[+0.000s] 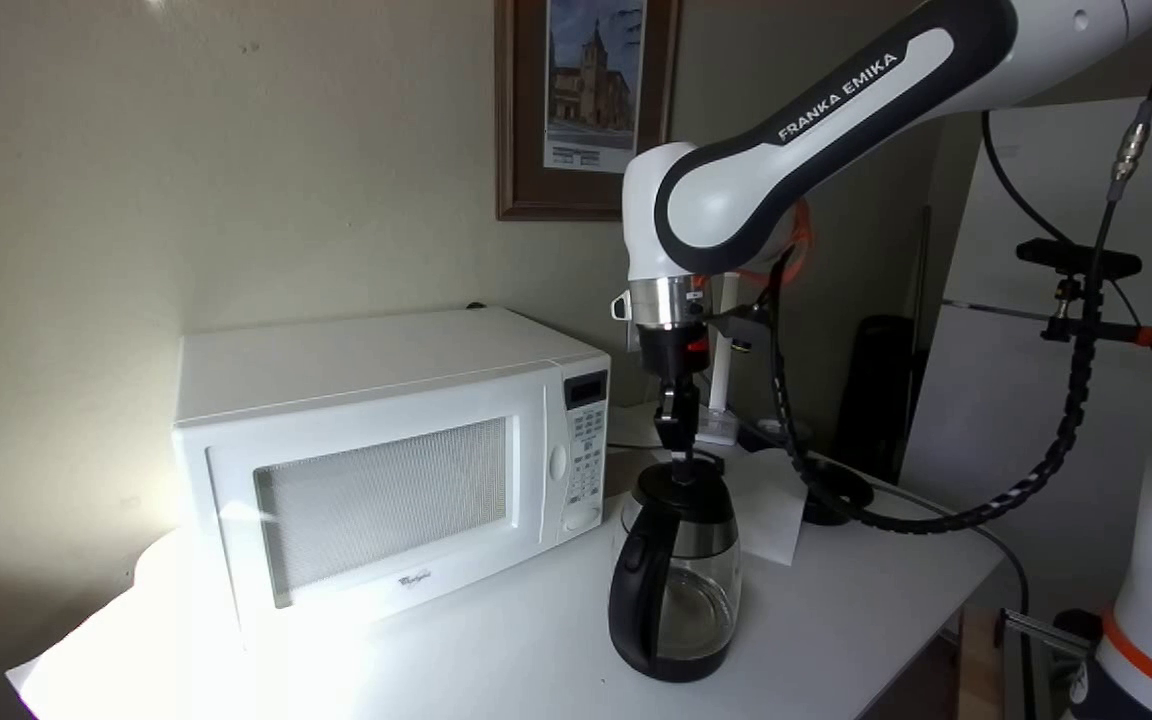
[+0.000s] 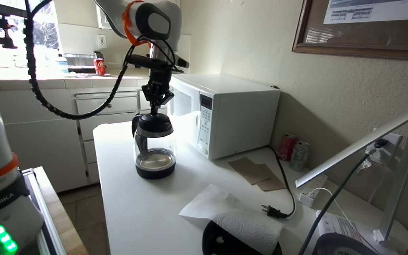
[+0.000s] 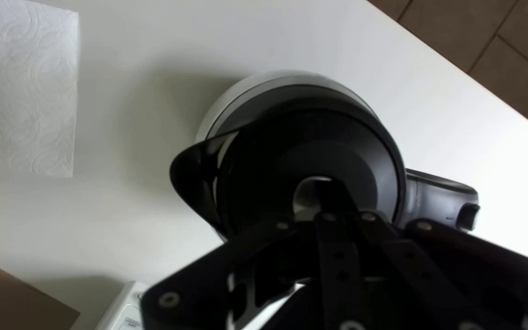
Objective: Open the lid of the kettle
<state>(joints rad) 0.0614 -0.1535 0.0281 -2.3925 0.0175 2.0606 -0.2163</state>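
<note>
The kettle stands upright on the white table; its clear glass belly shows in both exterior views (image 1: 706,600) (image 2: 161,143). The black lid (image 3: 264,169) sits level on top and looks closed. In the wrist view the side handle (image 3: 438,199) points right and the spout (image 3: 190,174) left. My gripper (image 1: 682,465) points straight down over the lid, its tips close together at the lid's centre, also in an exterior view (image 2: 154,110). In the wrist view the tips (image 3: 337,195) overlap a round greyish piece mid-lid. Whether they pinch any of it is hidden by dark shadow.
The white microwave (image 1: 386,510) stands close beside the kettle. A paper towel roll (image 2: 250,230), a loose power plug (image 2: 275,211), brown cardboard (image 2: 248,170), cans (image 2: 299,156) and a lamp (image 2: 363,143) are farther along the table. The table edge runs near the kettle's handle side.
</note>
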